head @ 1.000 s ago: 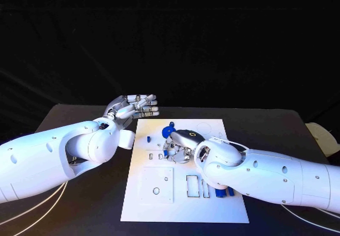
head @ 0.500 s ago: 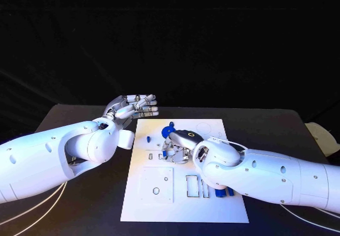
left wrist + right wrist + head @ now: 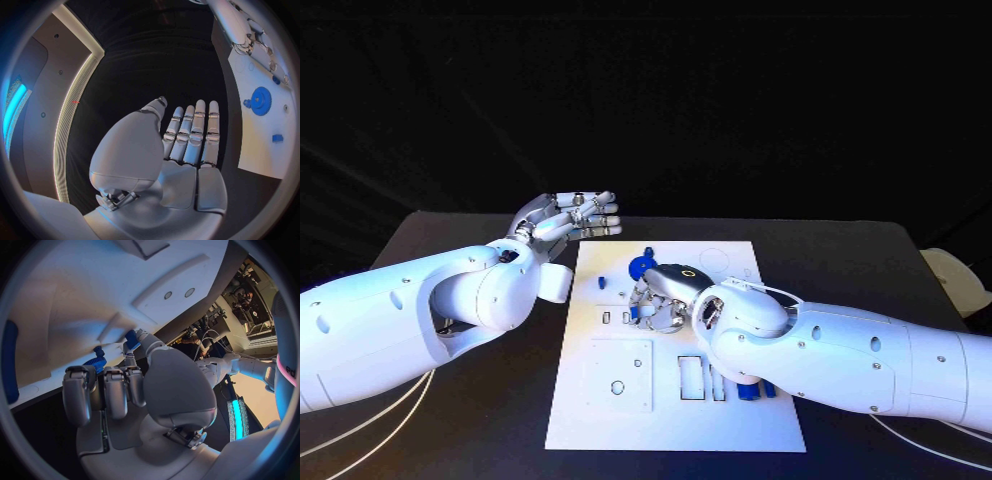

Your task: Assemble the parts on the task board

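Almost nothing has shifted over the last second: the right arm has crept very slightly toward the left across the task board (image 3: 733, 420), while the left arm holds the same pose as before. On the black tabletop (image 3: 473, 400) the white task board lies lengthwise away from the robot. The right robot hand (image 3: 664, 300) is bent down over the board's middle, fingers curled in with a small blue part (image 3: 132, 338) at the fingertips; the right wrist view shows that part between thumb and a finger, right at the board's surface, though whether it is truly pinched or only touched I cannot tell for sure. A blue gear (image 3: 642, 266) sits on the board just beyond this hand, and a small blue peg (image 3: 602, 283) stands to its left. More blue parts (image 3: 756, 391) lie in a row near the board's right edge, partly hidden under the right forearm. The left robot hand (image 3: 574, 218) hovers above the board's far left corner, palm facing back toward the robot, fingers straight and side by side, holding nothing; the left wrist view confirms its palm (image 3: 187, 175) is bare.
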Robot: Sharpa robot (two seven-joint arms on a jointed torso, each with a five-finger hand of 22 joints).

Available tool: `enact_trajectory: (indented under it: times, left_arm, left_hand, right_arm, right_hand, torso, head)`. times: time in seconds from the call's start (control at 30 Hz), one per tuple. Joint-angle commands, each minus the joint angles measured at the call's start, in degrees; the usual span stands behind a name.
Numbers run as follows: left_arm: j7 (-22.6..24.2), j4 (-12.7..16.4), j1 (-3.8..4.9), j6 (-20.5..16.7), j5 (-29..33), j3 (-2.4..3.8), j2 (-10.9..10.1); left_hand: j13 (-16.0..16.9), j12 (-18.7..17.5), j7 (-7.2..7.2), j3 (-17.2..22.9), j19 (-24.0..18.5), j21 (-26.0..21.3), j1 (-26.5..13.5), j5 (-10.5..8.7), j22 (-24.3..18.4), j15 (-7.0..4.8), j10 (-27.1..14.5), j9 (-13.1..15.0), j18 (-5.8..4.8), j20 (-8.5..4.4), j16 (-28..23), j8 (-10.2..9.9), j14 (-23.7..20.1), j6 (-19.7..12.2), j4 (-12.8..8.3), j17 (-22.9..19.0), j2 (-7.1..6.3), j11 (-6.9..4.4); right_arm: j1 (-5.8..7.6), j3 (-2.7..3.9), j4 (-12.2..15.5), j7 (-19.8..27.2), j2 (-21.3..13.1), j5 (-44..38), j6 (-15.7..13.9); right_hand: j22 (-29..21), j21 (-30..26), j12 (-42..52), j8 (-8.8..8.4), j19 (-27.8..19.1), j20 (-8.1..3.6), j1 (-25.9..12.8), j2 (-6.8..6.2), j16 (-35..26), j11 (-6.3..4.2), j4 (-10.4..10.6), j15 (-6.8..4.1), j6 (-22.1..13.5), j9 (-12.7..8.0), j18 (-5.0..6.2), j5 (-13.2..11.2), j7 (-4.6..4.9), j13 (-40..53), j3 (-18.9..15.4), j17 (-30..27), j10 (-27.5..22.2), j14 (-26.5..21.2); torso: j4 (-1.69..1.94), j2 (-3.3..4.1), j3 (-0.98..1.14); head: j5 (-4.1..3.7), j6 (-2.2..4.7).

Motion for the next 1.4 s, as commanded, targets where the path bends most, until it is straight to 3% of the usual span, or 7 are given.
enact_trajectory:
  times: [0.03, 0.23, 0.6, 1.03, 1.4]
  left_arm:
    - [0.30, 0.19, 0.06, 0.89, 0.07, 0.04, 0.03]
    - [0.28, 0.18, 0.06, 0.89, 0.07, 0.04, -0.02]
    - [0.27, 0.11, 0.06, 0.94, 0.07, 0.04, 0.03]
    - [0.17, 0.04, 0.06, 1.03, 0.07, 0.04, 0.13]
    - [-0.01, -0.13, 0.06, 1.19, 0.07, 0.04, 0.22]
  left_hand:
    - [-0.04, -0.17, 0.14, -0.07, 0.40, -0.25, 0.26, 0.03, -0.05, 0.12, 0.21, -0.05, 1.14, 0.02, -0.20, -0.20, 0.37, 0.30, -0.36, -0.09, -0.14, 0.13]
    - [-0.04, -0.17, 0.14, -0.07, 0.40, -0.25, 0.26, 0.03, -0.05, 0.12, 0.21, -0.05, 1.14, 0.02, -0.20, -0.20, 0.37, 0.30, -0.36, -0.09, -0.14, 0.13]
    - [-0.04, -0.17, 0.14, -0.07, 0.40, -0.25, 0.26, 0.03, -0.05, 0.12, 0.21, -0.05, 1.14, 0.02, -0.20, -0.20, 0.37, 0.30, -0.36, -0.09, -0.14, 0.13]
    - [-0.04, -0.17, 0.14, -0.07, 0.40, -0.25, 0.26, 0.03, -0.05, 0.12, 0.21, -0.05, 1.14, 0.02, -0.20, -0.20, 0.37, 0.30, -0.36, -0.09, -0.14, 0.13]
    - [-0.04, -0.17, 0.14, -0.07, 0.40, -0.25, 0.26, 0.03, -0.05, 0.12, 0.21, -0.05, 1.14, 0.02, -0.20, -0.20, 0.37, 0.30, -0.36, -0.09, -0.14, 0.13]
  right_arm:
    - [-0.29, -0.24, -0.14, -1.03, -0.05, -0.79, 2.12]
    - [-0.29, -0.24, -0.14, -1.17, -0.08, -0.95, 1.88]
    - [-0.29, -0.24, -0.12, -1.22, -0.05, -1.11, 1.51]
    - [-0.29, -0.24, -0.09, -1.36, -0.08, -1.40, 0.44]
    - [-0.29, -0.24, 0.38, -0.98, -0.47, -1.64, -4.17]
  right_hand:
    - [10.08, -0.40, -0.33, -0.74, 2.60, -0.20, -0.62, -0.43, 0.06, 0.59, 0.24, 0.28, -1.08, -0.45, -0.27, -0.30, 0.63, 9.27, -0.24, 13.92, 1.24, 5.71]
    - [9.83, -0.68, -0.91, -1.61, 2.41, 0.26, -1.30, -1.26, -0.01, 1.26, 0.50, 0.86, -2.56, -0.85, -0.19, -0.21, 1.37, 8.67, -0.62, 13.68, 0.63, 5.66]
    - [9.64, -0.88, -1.21, -1.85, 2.28, 0.51, -1.71, -1.64, -0.06, 1.49, 0.73, 1.09, -2.97, -0.97, -0.13, -0.53, 1.60, 8.34, -0.89, 13.56, 0.28, 5.63]
    - [9.48, -1.14, -1.57, -2.19, 2.14, 0.98, -3.08, -3.07, -0.11, 1.87, 1.49, 1.47, -3.67, -1.14, -0.06, -0.60, 1.92, 7.96, -2.54, 13.41, -0.16, 5.59]
    - [9.23, -1.51, -3.15, -2.89, 1.93, 1.33, -4.30, -4.00, -0.12, 2.30, 3.33, 1.84, -5.45, -1.42, 0.03, -2.31, 2.36, 6.23, -5.46, 13.41, -1.87, 5.59]
  torso:
    - [0.00, 0.00, 0.01]
    - [0.03, 0.02, 0.03]
    - [-0.04, -0.01, 0.02]
    - [0.01, 0.02, 0.02]
    - [0.01, -0.02, 0.02]
  head:
    - [0.00, 0.00]
    - [-0.02, 0.02]
    - [-0.04, 0.03]
    - [-0.19, 0.10]
    - [-0.23, 0.16]
